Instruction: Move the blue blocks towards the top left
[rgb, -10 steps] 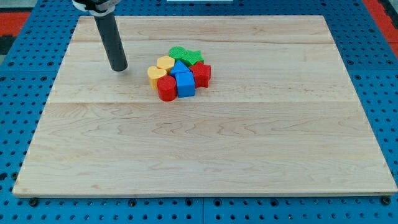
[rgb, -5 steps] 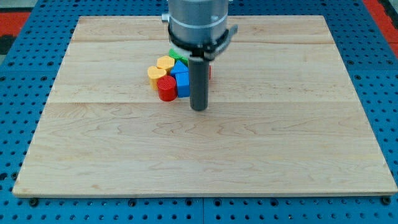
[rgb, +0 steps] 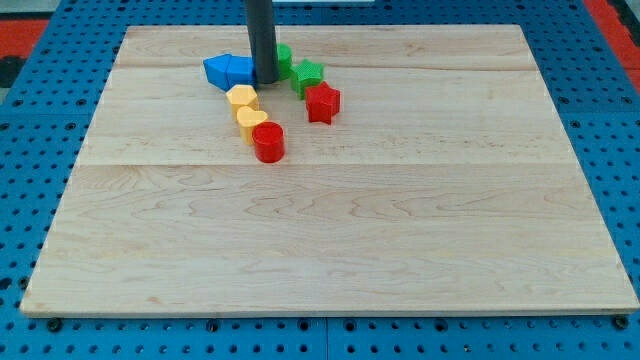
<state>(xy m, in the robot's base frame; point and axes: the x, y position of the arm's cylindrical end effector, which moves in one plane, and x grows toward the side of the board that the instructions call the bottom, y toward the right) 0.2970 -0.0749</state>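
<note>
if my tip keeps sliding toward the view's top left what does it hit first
My tip already sits against the right side of the blue blocks, so they come first; beyond them the wooden board looks free.

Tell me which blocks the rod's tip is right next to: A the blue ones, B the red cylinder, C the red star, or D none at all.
A: my tip sits against the right side of the blue blocks, while the red cylinder and red star lie apart from it.
</note>
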